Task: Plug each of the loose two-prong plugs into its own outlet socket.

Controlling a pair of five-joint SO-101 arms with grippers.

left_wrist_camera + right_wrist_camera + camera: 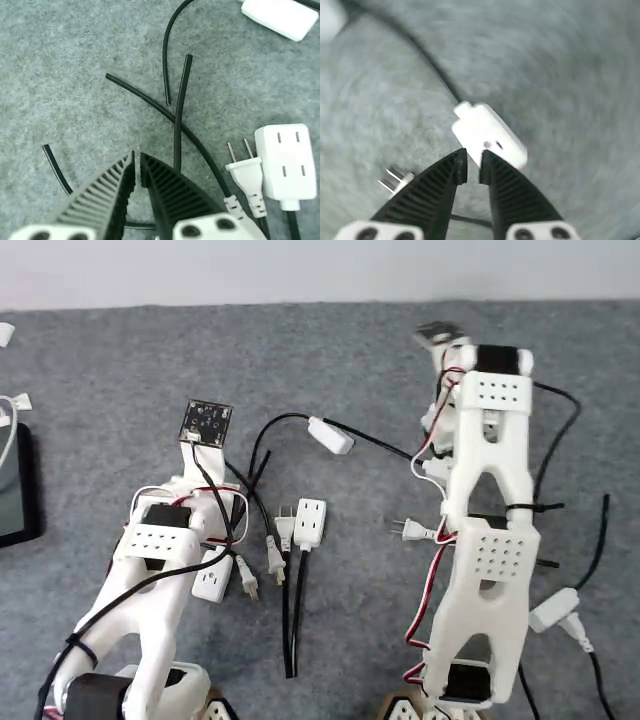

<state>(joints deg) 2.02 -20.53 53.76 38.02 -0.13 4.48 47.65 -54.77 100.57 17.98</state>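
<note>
High view, I count five white sockets (pixel 330 436) on the worktop (pixel 120 360), with one plug (pixel 283 528) just beside the middle socket (pixel 309 522). Jaws of left gripper (pixel 137 167) and right gripper (pixel 473 165) are nearly closed, empty.

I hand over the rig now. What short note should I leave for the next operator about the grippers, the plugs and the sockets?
Left gripper: shut, empty, over the grey mat.
Right gripper: nearly shut, empty, tips close to a white socket; a bare plug lies nearby.
Middle of the table: the middle plug lies beside the middle socket, prongs out.
Done: no plug seen inserted.
Left: plugging each plug into its own socket.
</note>
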